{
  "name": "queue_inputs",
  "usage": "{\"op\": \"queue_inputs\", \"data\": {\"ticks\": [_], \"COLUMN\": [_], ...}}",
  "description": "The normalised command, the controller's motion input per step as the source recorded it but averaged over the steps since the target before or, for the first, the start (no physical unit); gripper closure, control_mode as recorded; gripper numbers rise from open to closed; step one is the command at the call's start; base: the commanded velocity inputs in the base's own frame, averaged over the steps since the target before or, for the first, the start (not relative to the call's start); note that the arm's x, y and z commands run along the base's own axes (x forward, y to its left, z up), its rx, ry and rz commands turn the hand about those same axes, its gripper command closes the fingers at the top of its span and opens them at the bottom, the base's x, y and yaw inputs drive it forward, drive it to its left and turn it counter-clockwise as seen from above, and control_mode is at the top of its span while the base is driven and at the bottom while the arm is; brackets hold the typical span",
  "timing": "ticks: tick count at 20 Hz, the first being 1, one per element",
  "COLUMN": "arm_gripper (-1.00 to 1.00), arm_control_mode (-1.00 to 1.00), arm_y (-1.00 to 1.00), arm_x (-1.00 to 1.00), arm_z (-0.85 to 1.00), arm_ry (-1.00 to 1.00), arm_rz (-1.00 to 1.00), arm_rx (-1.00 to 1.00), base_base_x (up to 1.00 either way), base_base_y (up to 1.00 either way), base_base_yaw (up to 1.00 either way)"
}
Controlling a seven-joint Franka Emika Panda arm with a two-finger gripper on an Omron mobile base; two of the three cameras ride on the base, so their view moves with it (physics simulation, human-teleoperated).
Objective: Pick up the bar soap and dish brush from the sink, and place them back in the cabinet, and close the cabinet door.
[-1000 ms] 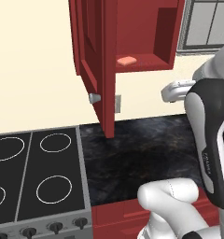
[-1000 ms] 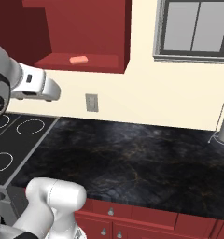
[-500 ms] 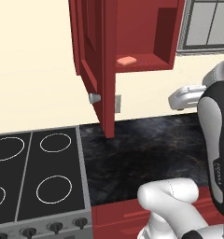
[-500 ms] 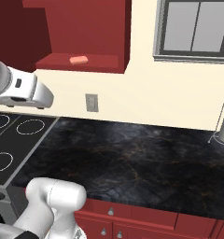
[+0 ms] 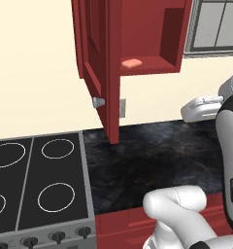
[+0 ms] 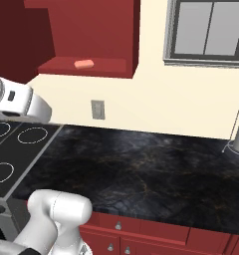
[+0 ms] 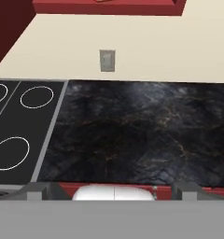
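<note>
Lying on the open cabinet shelf, bar soap; gripper spread wide over black counter.

A home kitchen. A black stovetop sits at 9 o'clock beside a black marbled counter. The dark red cabinet hangs at 12 o'clock, a window at 2.

Bar soap on cabinet shelf

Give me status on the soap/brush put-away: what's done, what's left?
Done: the bar soap lies on the shelf of the cabinet. In hand: nothing; the gripper is open over the black counter. Left: fetching and shelving the dish brush, then closing the cabinet door, which stands open.
</note>
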Motion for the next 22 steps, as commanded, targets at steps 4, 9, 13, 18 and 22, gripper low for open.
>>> {"op": "queue_inputs", "data": {"ticks": [4, 9, 13, 18, 22], "arm_gripper": [-1.00, -1.00, -1.00, -1.00, -1.00], "arm_control_mode": [-1.00, -1.00, 1.00, 1.00, 1.00], "arm_y": [-0.03, -0.01, 0.00, 0.00, 0.00], "arm_x": [-0.03, -0.08, -0.07, 0.00, 0.00], "arm_z": [-0.13, -0.11, -0.09, 0.00, 0.00], "arm_ry": [0.00, 0.00, 0.00, 0.00, 0.00], "arm_rz": [0.00, 0.00, 0.00, 0.00, 0.00], "arm_rx": [0.00, 0.00, 0.00, 0.00, 0.00], "base_base_x": [0.00, 0.00, -0.04, -0.30, -0.36], "base_base_y": [0.00, 0.00, 0.00, -0.01, 0.00], "base_base_yaw": [0.00, 0.00, 0.00, -0.03, -0.27]}}
